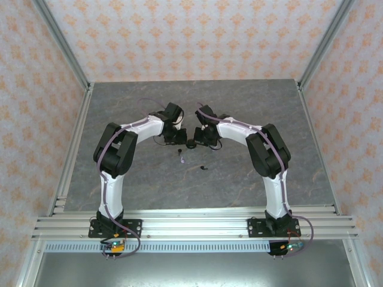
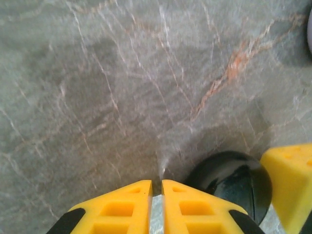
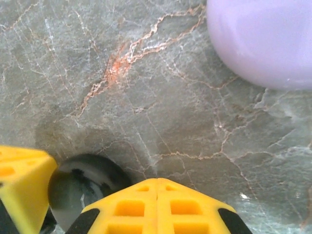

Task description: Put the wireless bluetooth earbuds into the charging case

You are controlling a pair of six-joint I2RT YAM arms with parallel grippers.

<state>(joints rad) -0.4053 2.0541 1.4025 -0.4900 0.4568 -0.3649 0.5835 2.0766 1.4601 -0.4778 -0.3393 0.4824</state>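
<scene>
Left wrist view: left gripper [image 2: 157,185] closest to the lens, yellow fingers drawn together, thin slit between the tips, nothing in it. Tips point at bare table [image 2: 97,97], grey stone pattern with a rusty vein. Black puck [image 2: 229,183], round and glossy, lies just right of these fingers, partly tucked behind them. A yellow finger [image 2: 291,183] of the other arm stands just beyond the puck on its far side.

Right wrist view: right gripper [image 3: 157,184] pressed fully together, no gap, holding nothing. Same black puck low on the left, sitting between this gripper and the left arm's finger. Whether either gripper touches the puck, cannot tell. Lilac puck [image 3: 263,39], round and smooth, rests on the table at the upper right, well apart from the fingertips.

Top view: both arms arch inward and meet nose to nose over the middle of the table, the black puck between the two grippers. Earbuds loose on the table nearer the arm bases: two small pieces [image 1: 181,158] just below the left gripper, one tiny black piece [image 1: 203,167] a little further toward the bases and to the right. All lie apart from the pucks and from the grippers.
</scene>
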